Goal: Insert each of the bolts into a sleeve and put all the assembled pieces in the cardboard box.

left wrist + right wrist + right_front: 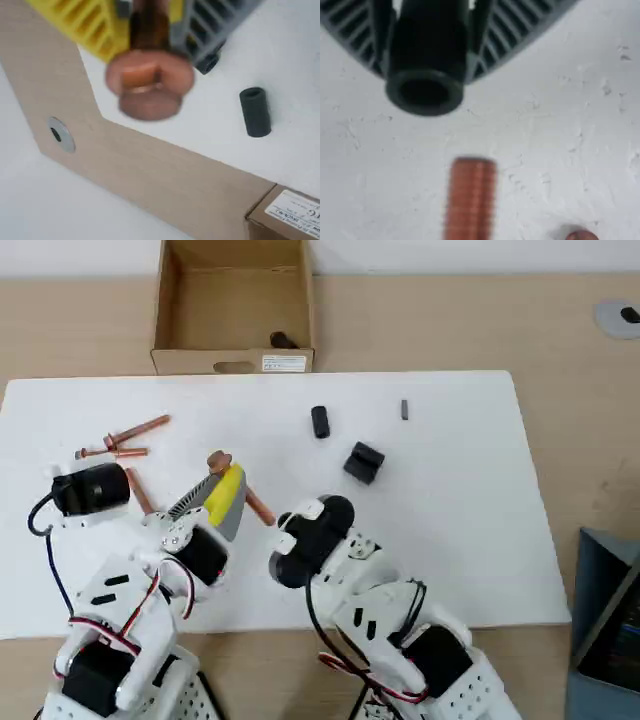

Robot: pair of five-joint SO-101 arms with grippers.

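Observation:
My left gripper (222,478), with one yellow and one grey finger, is shut on a copper bolt (240,490) just above the white mat (450,540). The bolt's head (150,85) points toward the cardboard box (235,305). Its threaded end (470,195) points at my right arm (320,540). My right gripper (427,30) is shut on a black sleeve (425,65), whose open mouth faces the threaded tip with a short gap between them. Several loose bolts (125,440) lie at the mat's left. A dark piece (283,340) lies inside the box.
A loose black sleeve (320,421) (256,111), a black block (363,462) and a small dark piece (404,409) lie mid-mat toward the box. A grey bin (600,620) stands at the right edge. A grey disc (618,317) sits on the wooden table at the far right.

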